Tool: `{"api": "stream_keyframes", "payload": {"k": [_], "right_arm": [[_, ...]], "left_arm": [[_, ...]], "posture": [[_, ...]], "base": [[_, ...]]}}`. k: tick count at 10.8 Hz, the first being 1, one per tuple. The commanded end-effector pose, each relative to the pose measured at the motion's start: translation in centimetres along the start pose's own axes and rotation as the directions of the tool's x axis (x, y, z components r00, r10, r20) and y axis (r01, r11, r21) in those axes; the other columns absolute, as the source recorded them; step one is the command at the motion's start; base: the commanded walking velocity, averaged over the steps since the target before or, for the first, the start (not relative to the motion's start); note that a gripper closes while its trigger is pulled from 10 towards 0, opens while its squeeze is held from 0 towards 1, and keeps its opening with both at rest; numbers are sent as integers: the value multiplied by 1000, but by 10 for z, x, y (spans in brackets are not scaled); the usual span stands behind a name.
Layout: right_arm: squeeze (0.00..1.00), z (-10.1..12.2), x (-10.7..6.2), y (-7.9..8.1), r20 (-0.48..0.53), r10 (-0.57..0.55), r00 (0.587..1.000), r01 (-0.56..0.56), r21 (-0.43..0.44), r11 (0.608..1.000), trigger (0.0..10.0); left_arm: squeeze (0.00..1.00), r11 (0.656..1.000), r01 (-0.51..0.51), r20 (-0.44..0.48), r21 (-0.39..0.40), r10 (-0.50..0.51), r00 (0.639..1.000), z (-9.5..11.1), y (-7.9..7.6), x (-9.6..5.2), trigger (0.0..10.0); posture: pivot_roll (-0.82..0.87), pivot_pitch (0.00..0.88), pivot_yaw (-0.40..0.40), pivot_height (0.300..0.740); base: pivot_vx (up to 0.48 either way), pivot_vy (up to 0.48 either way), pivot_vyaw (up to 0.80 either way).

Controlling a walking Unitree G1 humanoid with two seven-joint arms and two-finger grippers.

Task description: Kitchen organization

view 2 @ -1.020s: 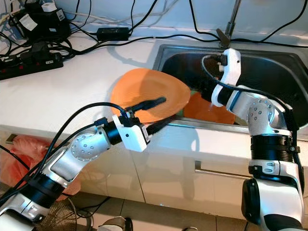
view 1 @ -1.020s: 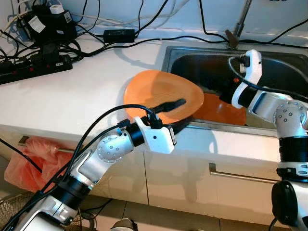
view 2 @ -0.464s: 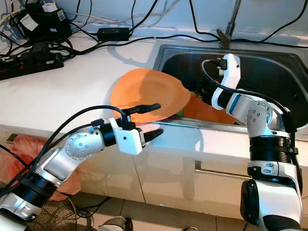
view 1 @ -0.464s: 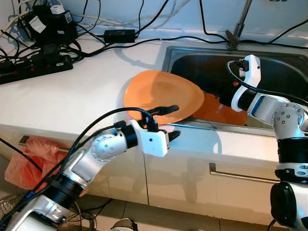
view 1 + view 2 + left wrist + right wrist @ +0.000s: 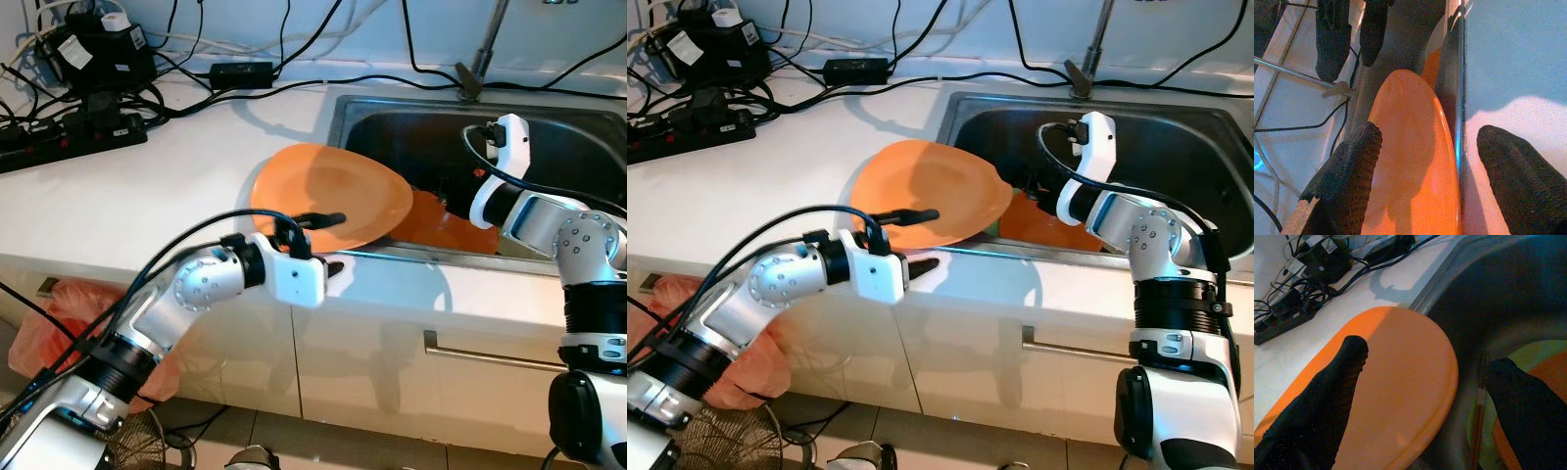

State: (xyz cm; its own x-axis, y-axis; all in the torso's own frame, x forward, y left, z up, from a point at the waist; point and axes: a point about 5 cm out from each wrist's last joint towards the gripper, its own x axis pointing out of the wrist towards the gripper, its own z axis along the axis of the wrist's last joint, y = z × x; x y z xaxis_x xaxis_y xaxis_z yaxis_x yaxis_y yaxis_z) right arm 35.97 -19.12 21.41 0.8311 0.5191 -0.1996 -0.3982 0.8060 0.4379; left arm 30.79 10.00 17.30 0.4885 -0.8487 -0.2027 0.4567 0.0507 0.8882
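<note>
The orange plate point(image 5: 331, 199) lies flat on the white desk point(image 5: 127, 206), with its right side jutting over the rim of the sink point(image 5: 578, 137), and its near rim is the part that faces the robot. The left pincer point(image 5: 324, 242) sits right at that near rim with its fingers spread wide: the upper finger reaches over the plate's top face, while the lower finger lies at the front edge of the desk, just beside the rim. In the left wrist view the plate point(image 5: 1410, 161) runs lengthwise between the two black fingers point(image 5: 1347, 181), pointing straight away from the wrist towards the sink. That suggests the pincer is lined up with the plate, and a pinch on the near rim looks like the move in hand. The right pincer point(image 5: 1425, 396) is also open, holding nothing; it hangs above the sink just beyond the plate's overhanging side, its fingers pointing back towards the desk. Below it in the sink lie a second orange dish point(image 5: 446, 223), a yellow-green dish point(image 5: 1528, 357) and what looks like a pair of chopsticks point(image 5: 1478, 421). Both arms are close, but the left one is the nearer to a grip, since the rim already lies within its gap. The risk, as a judgement, is that the lower finger cannot get under a rim that rests flat on the desk.
</note>
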Motion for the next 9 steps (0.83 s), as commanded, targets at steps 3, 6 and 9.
{"api": "stream_keyframes", "payload": {"k": [3, 6, 9], "right_arm": [[0, 3, -2, 1, 15, -1, 1000, 0, 8, 1000, 10000], [0, 2, -3, 2, 13, 3, 1000, -4, 17, 1000, 10000], [0, 0, -3, 2, 5, 7, 1000, -7, 25, 1000, 10000]], "left_arm": [[0, 998, 67, -139, -18, -69, 988, -26, -4, -11, 0], [0, 998, 61, -146, -23, -64, 987, -29, -2, -11, 0], [0, 998, 60, -156, -28, -64, 986, -31, -3, -11, 0]], "posture": [[87, 68, 36, 740], [87, 71, 36, 740], [85, 75, 34, 740]], "base": [[0, 0, 0], [0, 0, 0], [0, 0, 0]]}}
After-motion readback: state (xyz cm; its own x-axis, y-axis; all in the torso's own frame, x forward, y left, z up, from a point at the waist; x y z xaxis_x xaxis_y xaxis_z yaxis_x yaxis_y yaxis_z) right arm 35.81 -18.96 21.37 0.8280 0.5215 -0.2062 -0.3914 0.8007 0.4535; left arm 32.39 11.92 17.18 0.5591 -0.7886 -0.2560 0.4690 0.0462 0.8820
